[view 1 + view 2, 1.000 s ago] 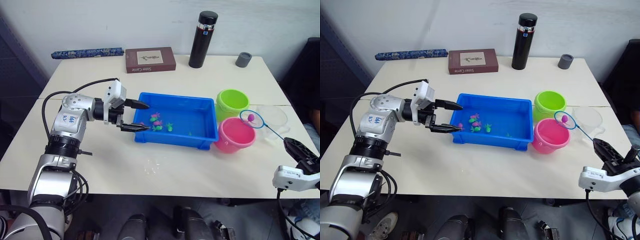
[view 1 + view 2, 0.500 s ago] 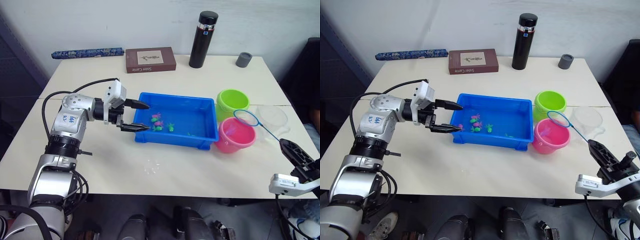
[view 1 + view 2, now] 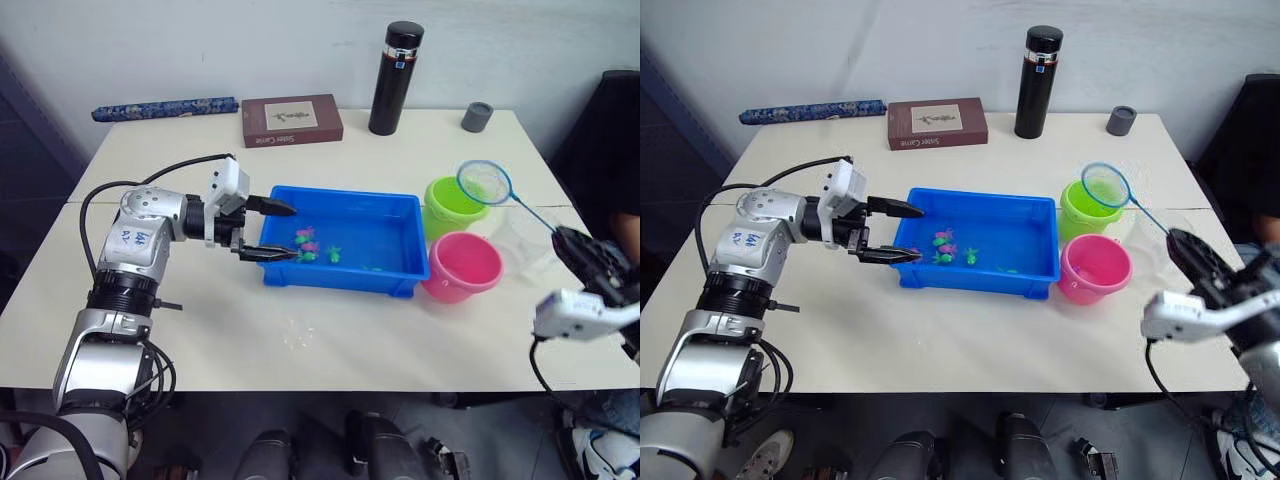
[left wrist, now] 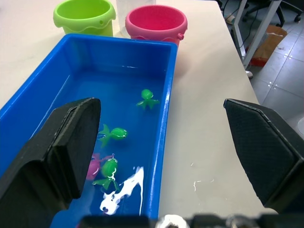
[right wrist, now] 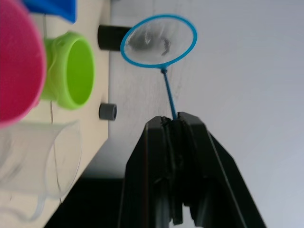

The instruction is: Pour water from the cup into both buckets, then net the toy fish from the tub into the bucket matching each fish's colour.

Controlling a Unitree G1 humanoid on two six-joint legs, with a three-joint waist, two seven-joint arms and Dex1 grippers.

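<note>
The blue tub [image 3: 345,192] sits mid-table with water and several pink fish [image 3: 305,236] and green fish [image 4: 147,97] in it. My left gripper [image 3: 285,232] is open, its fingers above either side of the tub's near wall. To the tub's right stand the green bucket [image 3: 455,205] and, nearer, the pink bucket [image 3: 463,267]. The clear cup [image 3: 525,240] stands just right of them. My right gripper [image 3: 570,240] is shut on the thin handle of the net [image 3: 485,181]. Its hoop is raised above the green bucket, and its mesh [image 5: 158,41] looks empty.
A black flask [image 3: 396,78], a small grey cup [image 3: 477,116], a brown book [image 3: 291,120] and a blue roll [image 3: 165,106] line the table's far edge. A small water spill [image 3: 295,335] lies in front of the tub.
The net held a pink fish over the pink bucket, then showed empty there. It has since risen and moved back over the green bucket. The camera shifted; the left gripper has stayed put.
</note>
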